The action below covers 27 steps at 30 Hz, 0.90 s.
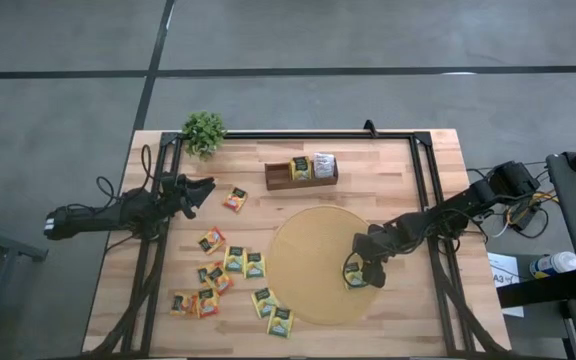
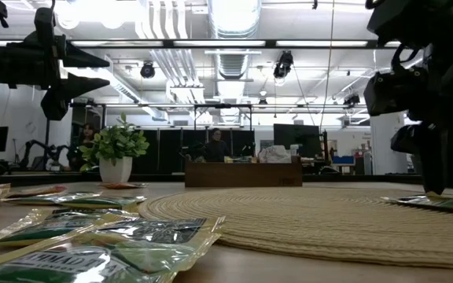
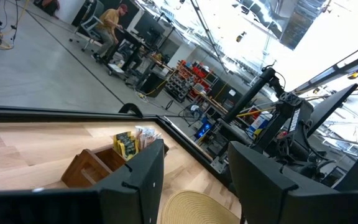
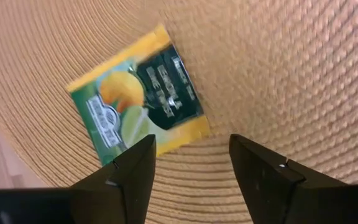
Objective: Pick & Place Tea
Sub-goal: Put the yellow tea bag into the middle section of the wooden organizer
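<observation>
A: Nearest the lens in the right wrist view, the right gripper [image 4: 191,163] shows its two dark fingers spread wide with nothing between them. Just past the fingertips lies one tea sachet [image 4: 138,102], flat on the round woven mat [image 4: 291,74].

B: Which way does it lie from the fingers?

A: Ahead and a little toward the left of that frame, turned diagonally, so its edges do not line up with the gap. In the high view the same sachet [image 1: 356,277] sits at the lower right of the mat [image 1: 303,260], directly under the right gripper [image 1: 360,268]. That arm is plainly the nearer one.

B: And farther off?

A: A loose scatter of sachets [image 1: 230,270] lies on the bare table [image 1: 388,150] in the lower left of the high view. Beyond them the left gripper [image 1: 200,190] hovers at the left, fingers moderately apart and empty. At the top centre, the wooden tray [image 1: 278,180] already holds a couple of sachets [image 1: 300,168].

B: So the next move?

A: Probably a wrist turn to square the fingers to the sachet, then a descent.
</observation>
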Available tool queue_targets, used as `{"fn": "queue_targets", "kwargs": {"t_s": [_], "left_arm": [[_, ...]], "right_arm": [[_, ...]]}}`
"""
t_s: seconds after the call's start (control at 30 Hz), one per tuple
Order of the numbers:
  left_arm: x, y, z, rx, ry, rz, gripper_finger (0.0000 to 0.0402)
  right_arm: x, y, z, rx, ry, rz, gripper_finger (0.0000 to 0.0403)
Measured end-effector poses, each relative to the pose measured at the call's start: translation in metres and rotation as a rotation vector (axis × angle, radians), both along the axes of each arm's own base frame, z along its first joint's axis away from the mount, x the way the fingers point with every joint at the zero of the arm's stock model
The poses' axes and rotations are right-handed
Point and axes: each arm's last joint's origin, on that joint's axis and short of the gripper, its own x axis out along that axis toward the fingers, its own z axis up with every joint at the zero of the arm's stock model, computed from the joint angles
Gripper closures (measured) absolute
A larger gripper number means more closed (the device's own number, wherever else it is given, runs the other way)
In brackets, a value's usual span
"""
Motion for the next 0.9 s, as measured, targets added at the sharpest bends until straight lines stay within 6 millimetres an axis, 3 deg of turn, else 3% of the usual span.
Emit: {"fn": "queue_targets", "kwargs": {"t_s": [0.37,0.9], "left_arm": [[0.000,0.000,0.000,0.000,0.000,0.000,0.0228],[0.000,0.000,0.000,0.000,0.000,0.000,0.0228]], "right_arm": [[0.003,0.001,0.003,0.006,-0.024,0.008,0.0200],[0.008,0.003,-0.014,-0.023,0.044,0.021,0.0211]]}}
